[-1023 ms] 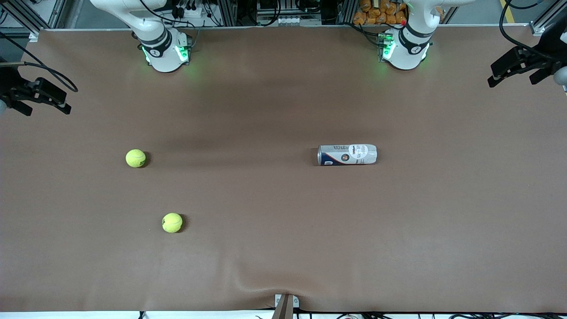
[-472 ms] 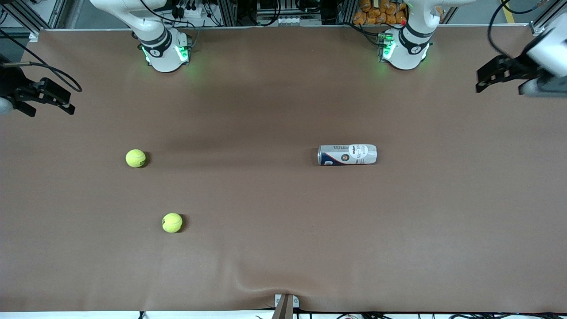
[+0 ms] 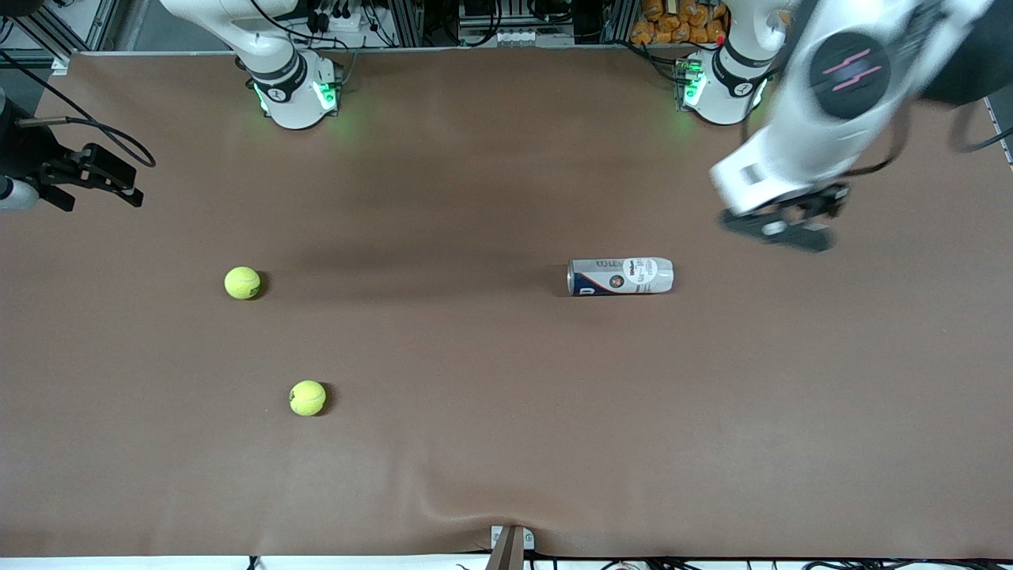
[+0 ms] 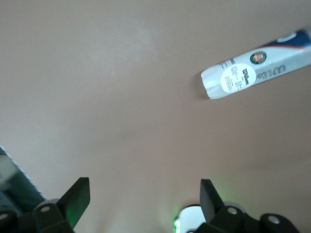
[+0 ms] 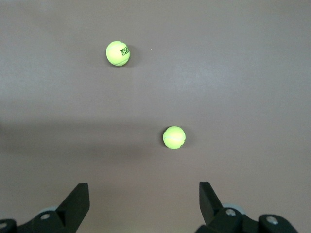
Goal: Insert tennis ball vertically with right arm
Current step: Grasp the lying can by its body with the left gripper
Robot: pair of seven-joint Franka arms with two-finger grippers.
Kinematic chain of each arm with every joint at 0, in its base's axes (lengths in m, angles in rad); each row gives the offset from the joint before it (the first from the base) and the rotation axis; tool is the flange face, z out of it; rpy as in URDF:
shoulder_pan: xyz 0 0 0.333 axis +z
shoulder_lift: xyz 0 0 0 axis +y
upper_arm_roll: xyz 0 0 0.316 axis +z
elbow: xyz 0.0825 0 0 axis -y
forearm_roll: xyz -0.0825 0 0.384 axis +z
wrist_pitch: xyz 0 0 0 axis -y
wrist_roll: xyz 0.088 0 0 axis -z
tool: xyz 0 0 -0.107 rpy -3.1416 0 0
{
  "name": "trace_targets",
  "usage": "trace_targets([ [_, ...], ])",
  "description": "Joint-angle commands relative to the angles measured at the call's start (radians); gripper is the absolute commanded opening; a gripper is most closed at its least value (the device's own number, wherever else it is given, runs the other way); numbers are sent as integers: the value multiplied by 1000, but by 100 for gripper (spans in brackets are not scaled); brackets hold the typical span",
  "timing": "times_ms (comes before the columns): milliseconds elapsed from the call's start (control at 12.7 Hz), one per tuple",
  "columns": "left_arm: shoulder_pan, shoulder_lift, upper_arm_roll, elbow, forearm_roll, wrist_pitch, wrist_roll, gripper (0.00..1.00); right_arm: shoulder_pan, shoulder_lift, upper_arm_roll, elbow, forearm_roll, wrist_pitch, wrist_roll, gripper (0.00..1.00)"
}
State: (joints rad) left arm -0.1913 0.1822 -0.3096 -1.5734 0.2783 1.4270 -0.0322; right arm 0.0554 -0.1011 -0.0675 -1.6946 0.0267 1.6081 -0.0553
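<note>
Front view: left gripper [image 3: 779,226] spread wide over table [image 3: 506,443] near lying ball can [image 3: 620,276]; right gripper [image 3: 95,182] wide over table edge; two tennis balls [image 3: 242,283] apart.

Two tennis balls [image 3: 242,283] [image 3: 307,397]: yellow-green. Can [image 3: 620,276]: white and navy with printed round logos. Counter [image 3: 475,412]: plain brown. Both arms: white with black sections.
</note>
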Motion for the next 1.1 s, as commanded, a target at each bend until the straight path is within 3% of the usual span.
trace_targets([
  [0,-94,71,-16,39,51,-3,58,100,6,-11,-3,-26,7,12,-4,100],
  [236,-215,167,-17,44,73,75,112,100,8,-11,-3,-26,7,12,-4,100],
  [472,-313,301,-19,61,185,128,115,100,9,-11,-5,-36,7,13,-4,100],
  [865,-365,465,-19,64,297,198,97,100,18,-11,-9,-39,7,12,-4,100],
  [1023,-367,482,-19,70,297,211,95,100,18,-11,-11,-39,7,12,-4,100],
])
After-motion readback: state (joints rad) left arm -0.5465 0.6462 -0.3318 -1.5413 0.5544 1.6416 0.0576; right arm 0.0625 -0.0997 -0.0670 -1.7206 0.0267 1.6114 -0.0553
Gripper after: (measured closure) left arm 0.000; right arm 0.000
